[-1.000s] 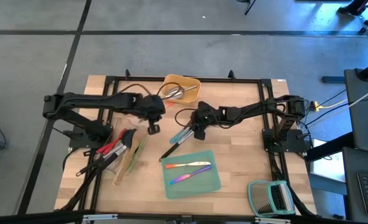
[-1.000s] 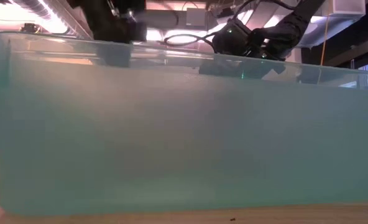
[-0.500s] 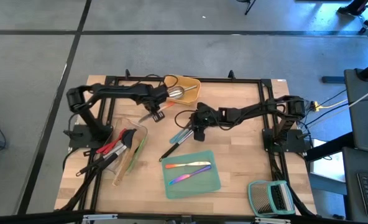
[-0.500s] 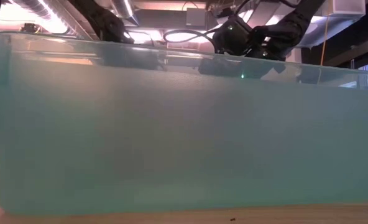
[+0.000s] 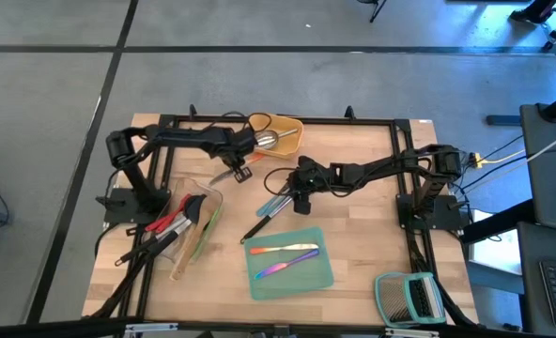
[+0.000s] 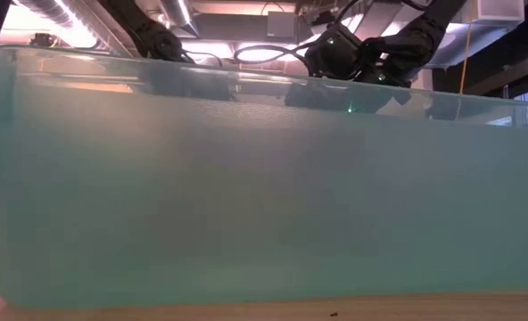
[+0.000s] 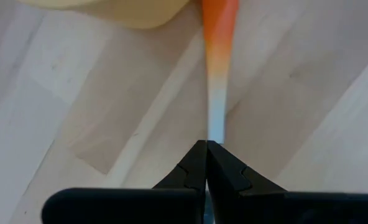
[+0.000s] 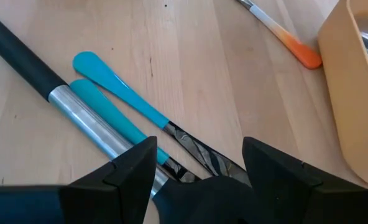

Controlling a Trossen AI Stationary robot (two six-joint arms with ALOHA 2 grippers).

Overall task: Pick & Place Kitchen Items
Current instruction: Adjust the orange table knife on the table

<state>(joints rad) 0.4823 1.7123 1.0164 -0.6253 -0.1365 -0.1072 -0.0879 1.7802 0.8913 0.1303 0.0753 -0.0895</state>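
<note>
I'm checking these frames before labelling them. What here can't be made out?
- Low view: the teal tray wall fills the frame and hides the table.
- Left wrist view: the left gripper is shut above the orange-handled utensil; its working end is cut off.
- Right wrist view: the right gripper covers the blue-handled utensils' heads.

Grey concrete floor [image 5: 259, 84] with dark seam lines is surrounding the light wooden table [image 5: 372, 235]. Bright ceiling strip lights [image 6: 54, 13] are glowing overhead.
</note>
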